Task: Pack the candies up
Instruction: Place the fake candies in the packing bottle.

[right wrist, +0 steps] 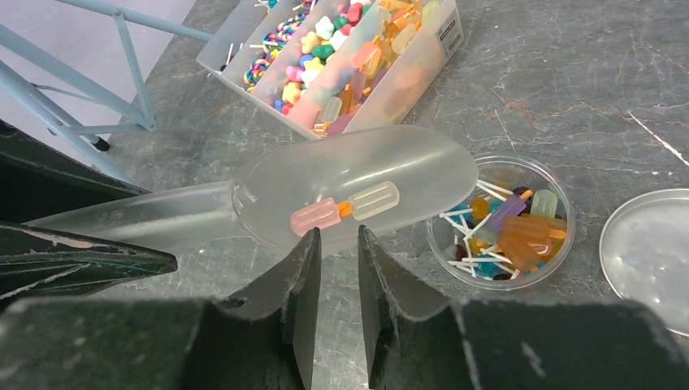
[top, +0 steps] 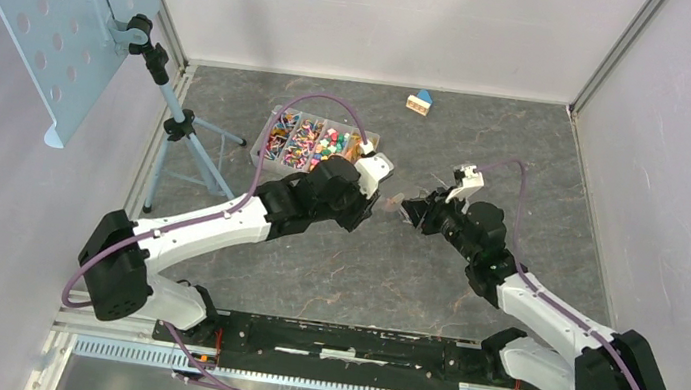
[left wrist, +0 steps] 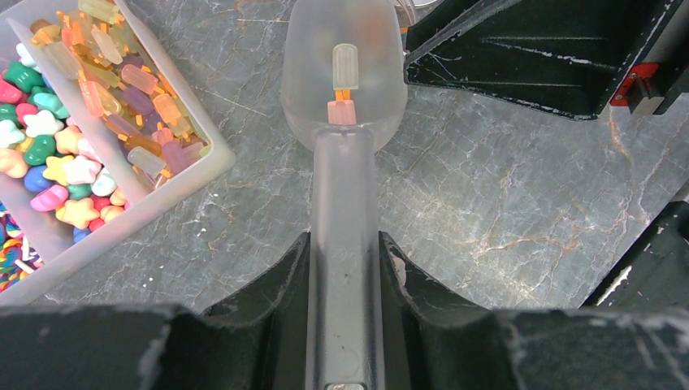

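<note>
The left gripper [left wrist: 344, 244] has its jaws clamped on the handle of a clear scoop [right wrist: 382, 158] whose bowl holds two candies [right wrist: 315, 216], pink and pale yellow. The right gripper [right wrist: 339, 244] has its jaws slightly parted and empty, just to the right of that bowl. A round tub [right wrist: 504, 280] of more sweets sits on the desk [right wrist: 569, 81] at right.
</note>
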Available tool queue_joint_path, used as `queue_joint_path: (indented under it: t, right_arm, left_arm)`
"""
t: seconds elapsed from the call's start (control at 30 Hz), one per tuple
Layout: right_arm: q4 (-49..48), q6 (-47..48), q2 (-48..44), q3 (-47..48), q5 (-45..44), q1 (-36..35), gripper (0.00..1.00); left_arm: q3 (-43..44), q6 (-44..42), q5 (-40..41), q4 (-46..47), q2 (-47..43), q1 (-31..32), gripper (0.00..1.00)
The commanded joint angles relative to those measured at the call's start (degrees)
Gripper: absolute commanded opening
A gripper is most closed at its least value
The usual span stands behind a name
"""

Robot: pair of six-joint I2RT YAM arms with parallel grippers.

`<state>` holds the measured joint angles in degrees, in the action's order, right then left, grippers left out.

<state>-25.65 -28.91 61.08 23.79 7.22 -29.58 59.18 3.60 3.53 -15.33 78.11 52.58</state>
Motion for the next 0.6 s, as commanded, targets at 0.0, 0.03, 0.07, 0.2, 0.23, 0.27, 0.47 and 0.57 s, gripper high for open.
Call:
queue_joint_path:
  t: [0.0,0.03,0.07,0.2,0.23,0.27,0.47,0.57]
  right_arm:
    - [-3.6,1.4,1.0,1.4,-1.1,-0.2,0.29]
    - [-3.8,1.4,1.2,1.1,-1.2,-0.2,0.29]
    - [-3.8,1.4,1.5,1.1,-1.2,-0.2,0.29]
    - [-3.9,1.6,2.6,1.0,-1.0,-0.1,0.29]
    - [-4.1,1.6,2.9,0.9,-0.8,-0.2,0.28]
    - [-4.2,1.6,3.1,0.8,-0.7,-0.2,0.28]
    - [-4.7,1.4,3.6,0.4,-0.3,-0.2,0.29]
    - [-4.9,1.4,3.4,-0.2,-0.5,-0.2,0.29]
  left_arm:
    - [3.7,0.2,-0.4,1.9,-0.1,0.2,0.02]
    - [4.0,0.1,-0.5,1.8,0.0,0.2,0.02]
    - [4.2,0.1,-0.6,1.8,0.1,0.2,0.02]
    - [5.0,0.0,-1.4,2.1,0.2,0.2,0.02]
    - [5.2,-0.1,-1.7,2.1,0.3,0.2,0.02]
    - [5.5,-0.1,-2.0,2.1,0.3,0.2,0.02]
    - [6.5,-0.6,-3.3,2.2,0.9,0.2,0.02]
    - [6.6,-0.7,-5.0,2.8,1.2,0.2,0.02]
